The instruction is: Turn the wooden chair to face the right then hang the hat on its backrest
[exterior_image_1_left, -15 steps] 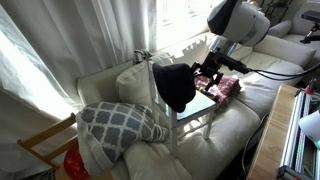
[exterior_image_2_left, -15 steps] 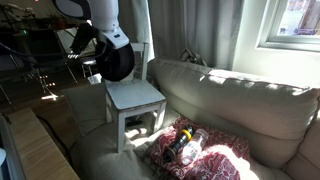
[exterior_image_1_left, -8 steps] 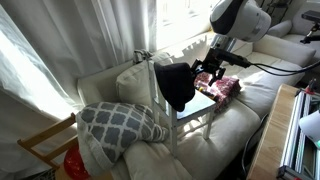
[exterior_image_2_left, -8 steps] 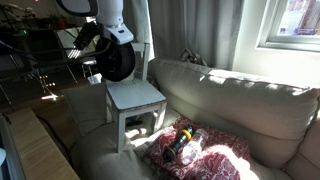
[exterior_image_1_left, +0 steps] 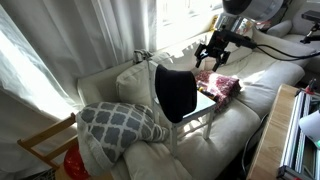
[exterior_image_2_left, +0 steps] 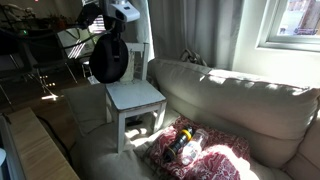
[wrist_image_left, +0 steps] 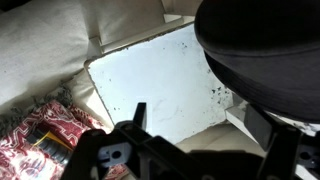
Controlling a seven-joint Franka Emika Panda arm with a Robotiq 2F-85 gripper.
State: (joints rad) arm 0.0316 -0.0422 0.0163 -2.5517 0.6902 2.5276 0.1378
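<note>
Hat point(exterior_image_1_left: 176, 92) position: it hangs on the backrest point(exterior_image_2_left: 137, 62) of the wooden chair point(exterior_image_2_left: 135, 97), crown facing out over the seat and brim draped over the top rail, as both exterior views show. The chair stands upright on the sofa point(exterior_image_2_left: 245, 100), its seat toward the red patterned cushion point(exterior_image_2_left: 195, 148). Your gripper point(exterior_image_1_left: 213, 52) hovers above the seat, apart from the hat. Its jaws stand wide with nothing between them. In the wrist view you look down on the pale square seat point(wrist_image_left: 165, 85); the hat's black curve point(wrist_image_left: 265, 50) fills the upper right corner. A grey lattice-print pillow point(exterior_image_1_left: 120, 122) lies just behind the backrest.
</note>
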